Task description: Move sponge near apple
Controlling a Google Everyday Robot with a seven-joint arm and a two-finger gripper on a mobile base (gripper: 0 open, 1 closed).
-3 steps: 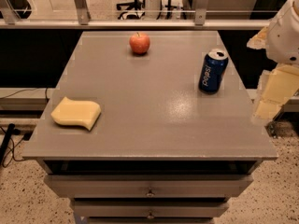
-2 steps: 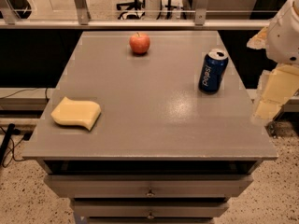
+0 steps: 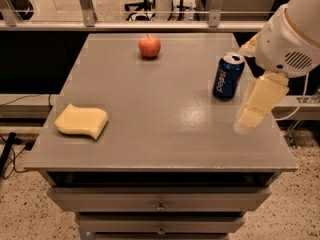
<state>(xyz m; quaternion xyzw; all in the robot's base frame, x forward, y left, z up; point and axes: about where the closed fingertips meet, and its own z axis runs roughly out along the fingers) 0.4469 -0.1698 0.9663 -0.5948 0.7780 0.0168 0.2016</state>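
The pale yellow sponge (image 3: 81, 121) lies flat near the table's front left corner. The red apple (image 3: 149, 46) sits at the back of the table, left of centre, far from the sponge. My gripper (image 3: 247, 85) hangs over the table's right side, just right of the blue soda can (image 3: 228, 76). It is open and empty: one pale yellow finger (image 3: 261, 102) points down toward the tabletop, and the other shows only partly behind the white wrist. The gripper is far from both the sponge and the apple.
The grey table (image 3: 165, 109) has drawers below its front edge. The upright blue can stands at the back right, close to my gripper. A metal railing (image 3: 150, 24) runs behind the table. Cables lie on the floor at the left.
My arm has moved left, bringing the gripper in over the table's right edge and closer to the can. The sponge, apple and can have not moved.
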